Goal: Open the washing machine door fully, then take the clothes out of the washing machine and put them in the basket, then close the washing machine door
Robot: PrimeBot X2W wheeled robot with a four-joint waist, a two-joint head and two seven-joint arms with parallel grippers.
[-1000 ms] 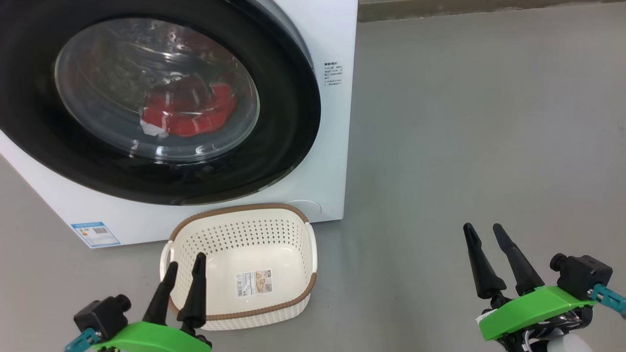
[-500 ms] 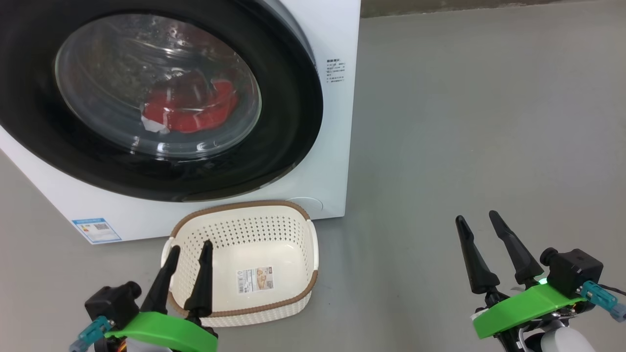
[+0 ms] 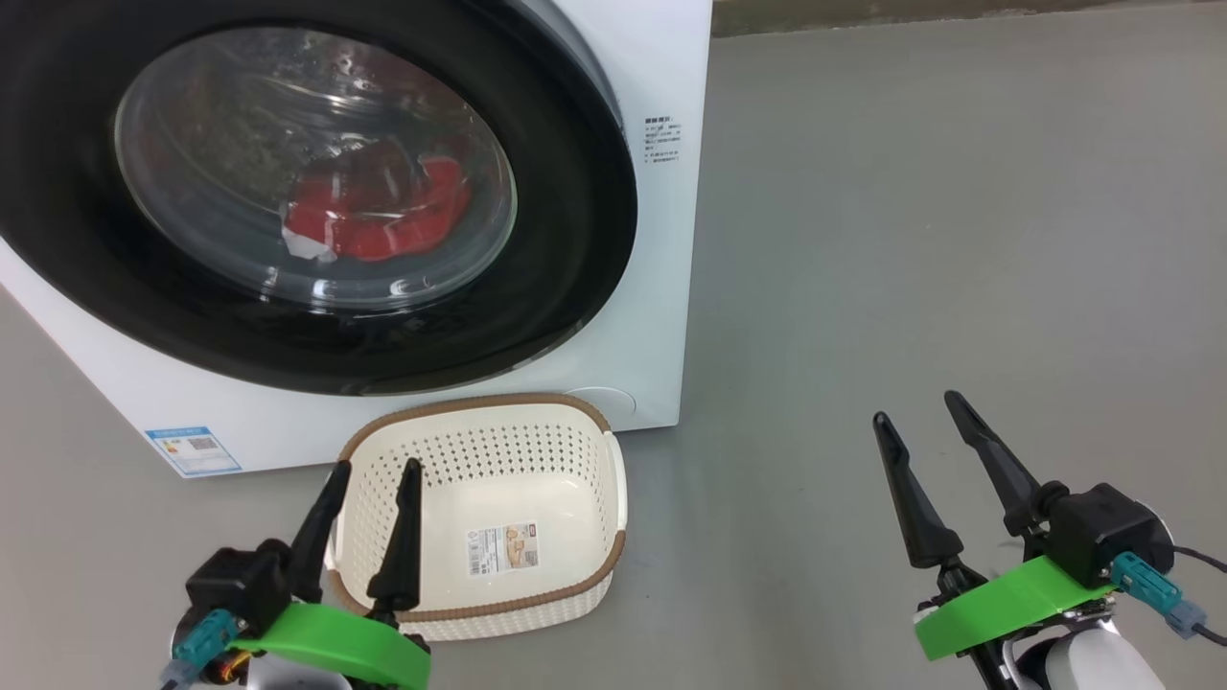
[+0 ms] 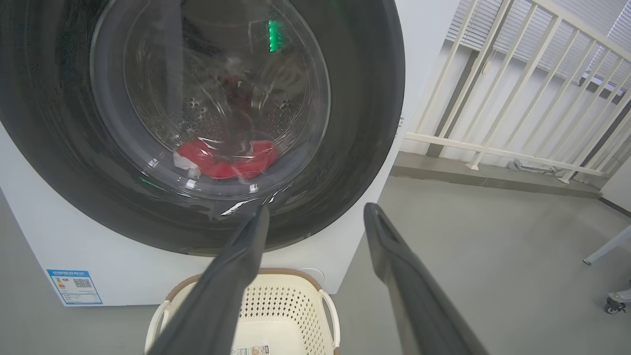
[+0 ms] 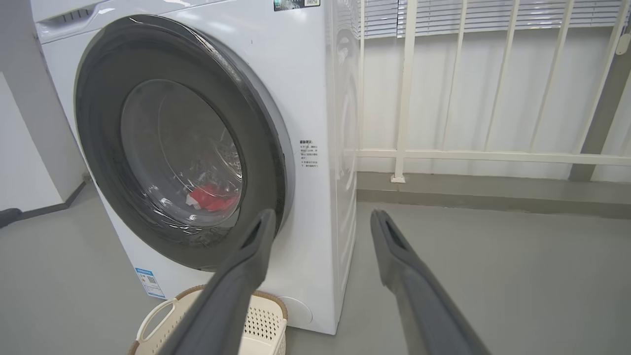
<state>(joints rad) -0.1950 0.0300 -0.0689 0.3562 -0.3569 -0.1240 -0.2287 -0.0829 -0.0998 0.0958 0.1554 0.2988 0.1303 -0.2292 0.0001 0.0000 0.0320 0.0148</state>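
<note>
Red clothes (image 3: 379, 216) lie inside, behind the closed washing machine door (image 3: 566, 287) | basket (image 3: 476, 405) on floor (image 3: 911, 240), just before the washing machine (image 3: 661, 287) | left gripper (image 3: 379, 464) spread, empty, by basket's near corner | right gripper (image 3: 915, 406) spread wide, empty

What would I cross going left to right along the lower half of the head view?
The blue sticker → basket → right gripper, open. The left gripper, also open, overlaps the basket's left end, so it is left out of the order.
</note>
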